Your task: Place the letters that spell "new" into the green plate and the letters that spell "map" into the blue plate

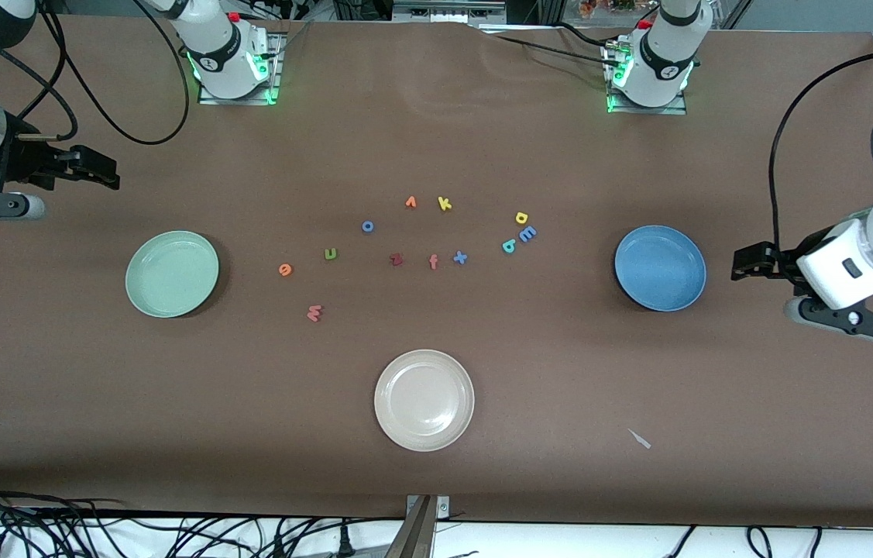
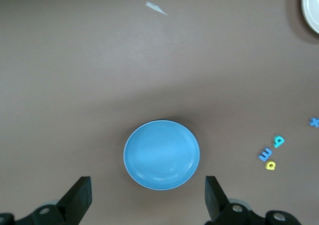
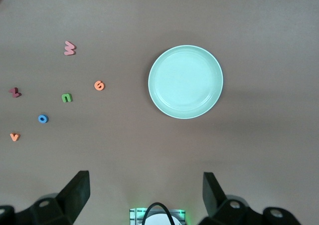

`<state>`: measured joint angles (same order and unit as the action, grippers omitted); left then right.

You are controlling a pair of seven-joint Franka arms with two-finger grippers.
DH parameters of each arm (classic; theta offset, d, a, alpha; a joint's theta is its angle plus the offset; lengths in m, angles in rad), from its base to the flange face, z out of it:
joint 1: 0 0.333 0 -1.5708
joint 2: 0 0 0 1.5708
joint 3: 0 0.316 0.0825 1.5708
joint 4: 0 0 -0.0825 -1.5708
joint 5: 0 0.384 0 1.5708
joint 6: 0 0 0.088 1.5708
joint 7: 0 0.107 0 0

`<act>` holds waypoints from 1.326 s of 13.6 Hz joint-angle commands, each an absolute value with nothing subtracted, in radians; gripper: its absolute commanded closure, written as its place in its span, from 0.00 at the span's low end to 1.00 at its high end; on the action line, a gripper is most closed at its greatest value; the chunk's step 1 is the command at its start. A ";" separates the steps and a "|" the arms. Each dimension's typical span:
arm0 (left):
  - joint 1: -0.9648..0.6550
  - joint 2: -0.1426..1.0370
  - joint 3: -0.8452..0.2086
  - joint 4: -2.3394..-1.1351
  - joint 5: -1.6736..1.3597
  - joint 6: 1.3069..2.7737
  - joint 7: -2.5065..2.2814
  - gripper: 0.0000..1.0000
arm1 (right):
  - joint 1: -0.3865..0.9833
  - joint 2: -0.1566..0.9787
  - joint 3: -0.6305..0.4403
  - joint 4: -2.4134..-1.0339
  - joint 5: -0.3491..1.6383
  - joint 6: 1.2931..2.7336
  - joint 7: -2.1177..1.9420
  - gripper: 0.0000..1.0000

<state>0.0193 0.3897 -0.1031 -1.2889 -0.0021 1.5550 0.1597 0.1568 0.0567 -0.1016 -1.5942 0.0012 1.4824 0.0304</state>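
While round, the green plate [image 1: 172, 273] is pale mint.

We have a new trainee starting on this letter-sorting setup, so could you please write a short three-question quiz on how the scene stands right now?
1. True or false: the green plate already holds a letter.
2. Which letter lies nearest the front camera? A) the yellow k B) the salmon w C) the blue o
3. Fill in: the left gripper hangs beside the ___ plate, while the right gripper hangs at the right arm's end of the table, both open.

Key
1. False; it lies bare.
2. B.
3. Blue; the blue plate is also bare.
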 commanded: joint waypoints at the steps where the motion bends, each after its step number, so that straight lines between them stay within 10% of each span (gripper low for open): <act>1: 0.018 0.394 -0.136 -1.305 0.014 1.552 0.124 0.00 | 0.152 0.060 -0.097 -1.580 -0.002 1.470 0.034 0.00; 18: 0.054 0.393 -0.152 -1.315 0.015 1.529 0.121 0.00 | 0.152 0.060 -0.097 -1.580 -0.002 1.470 0.034 0.00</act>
<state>0.0491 0.4045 -0.1461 -1.3106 -0.0021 1.5432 0.1195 0.1568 0.0569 -0.1016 -1.5943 0.0012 1.4823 0.0304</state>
